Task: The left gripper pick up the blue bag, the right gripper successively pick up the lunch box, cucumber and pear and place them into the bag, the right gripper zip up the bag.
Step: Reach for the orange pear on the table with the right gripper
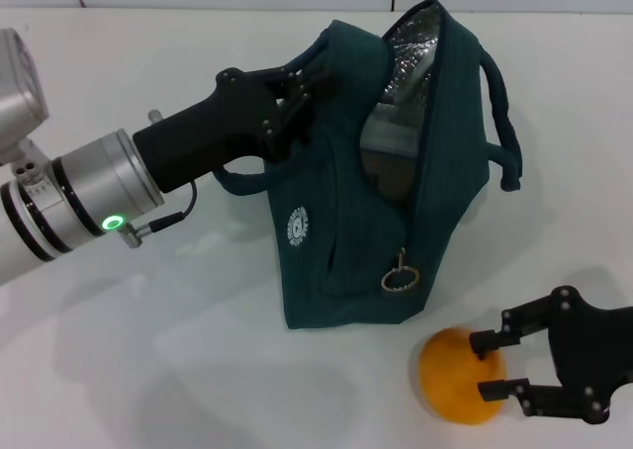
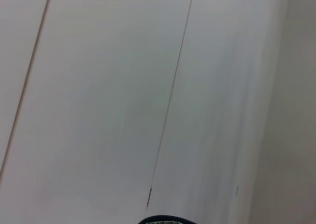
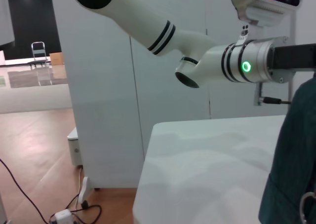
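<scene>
- Sitting on the white tabletop [image 1: 148, 370] just in front of the bag's lower corner, the plump orange-yellow pear [image 1: 461, 376] is the thing in hand at this step; its round smooth skin looks slippery and likely bruises under a hard pinch, so the widest part of the body is the place to take it, not the tapered end.
- The black two-finger right hand [image 1: 497, 367] with its fingers part open at the pear's right side has the fingertips at or just touching the skin; I cannot say it bears any load yet.
- The black left hand [image 1: 302, 93] on the silver green-lit wrist is clamped on a loop handle of the dark teal fabric lunch bag [image 1: 336, 241], holding the soft bag upright with its foil-lined mouth gaping.
- Something dark rests inside the opening; which item it is cannot be made out.
- The bag is limp, so its mouth may sag as the pear drops in.
- The metal ring zipper pull [image 1: 400, 278] hangs low at the front.
</scene>
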